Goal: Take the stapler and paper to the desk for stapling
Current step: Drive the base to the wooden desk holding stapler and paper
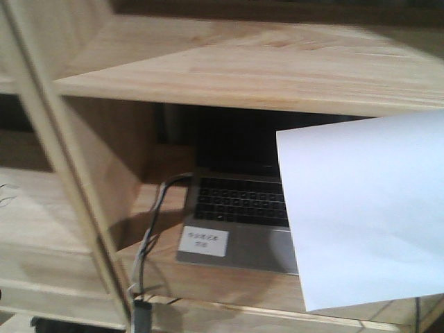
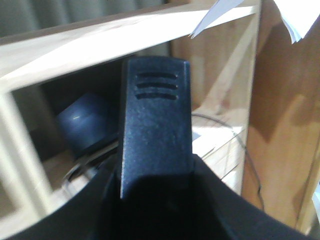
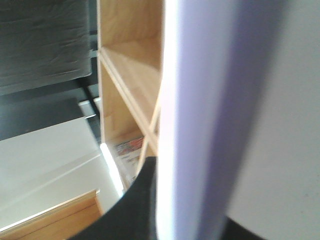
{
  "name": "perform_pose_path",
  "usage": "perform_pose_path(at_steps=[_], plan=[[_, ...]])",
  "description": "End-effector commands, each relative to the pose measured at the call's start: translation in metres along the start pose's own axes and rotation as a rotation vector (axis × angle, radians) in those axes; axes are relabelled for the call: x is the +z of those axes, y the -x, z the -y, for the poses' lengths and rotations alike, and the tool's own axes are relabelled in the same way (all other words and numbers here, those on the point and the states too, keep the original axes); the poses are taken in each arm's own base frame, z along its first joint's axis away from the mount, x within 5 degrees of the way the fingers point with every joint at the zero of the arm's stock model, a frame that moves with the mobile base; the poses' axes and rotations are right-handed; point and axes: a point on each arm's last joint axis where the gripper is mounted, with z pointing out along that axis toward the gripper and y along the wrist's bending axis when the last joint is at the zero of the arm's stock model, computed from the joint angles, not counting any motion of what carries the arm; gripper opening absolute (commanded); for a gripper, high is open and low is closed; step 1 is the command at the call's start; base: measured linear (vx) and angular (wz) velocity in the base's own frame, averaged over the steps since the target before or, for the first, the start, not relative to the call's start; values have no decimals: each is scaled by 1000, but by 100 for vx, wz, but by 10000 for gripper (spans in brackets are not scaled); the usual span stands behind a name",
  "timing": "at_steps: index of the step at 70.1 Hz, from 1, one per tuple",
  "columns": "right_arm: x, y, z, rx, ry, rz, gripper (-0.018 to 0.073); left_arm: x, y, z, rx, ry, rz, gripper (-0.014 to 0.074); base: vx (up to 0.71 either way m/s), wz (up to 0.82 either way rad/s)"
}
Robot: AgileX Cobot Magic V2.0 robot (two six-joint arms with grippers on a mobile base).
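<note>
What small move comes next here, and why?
Probably draw both arms back from the shelf: the paper hangs in the air before the laptop, and the stapler fills the left wrist view, so both seem already held.

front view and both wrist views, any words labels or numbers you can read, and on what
White label on the laptop: two printed lines, too blurred to read.
Laptop keys: too small.
Printed sheets low in the shelf: blurred.
No text: paper, stapler.
</note>
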Motion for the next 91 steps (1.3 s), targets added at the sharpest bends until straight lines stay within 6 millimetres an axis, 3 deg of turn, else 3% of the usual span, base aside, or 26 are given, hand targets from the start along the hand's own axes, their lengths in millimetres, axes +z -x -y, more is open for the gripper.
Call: perform_pose_path(at_steps=[1, 91], plan=[[5, 6, -8, -7, 42, 24, -6, -2, 17, -2, -16, 13, 126, -6, -8, 33], [5, 6, -8, -7, 42, 24, -6, -2, 17, -2, -16, 13, 126, -6, -9, 35]])
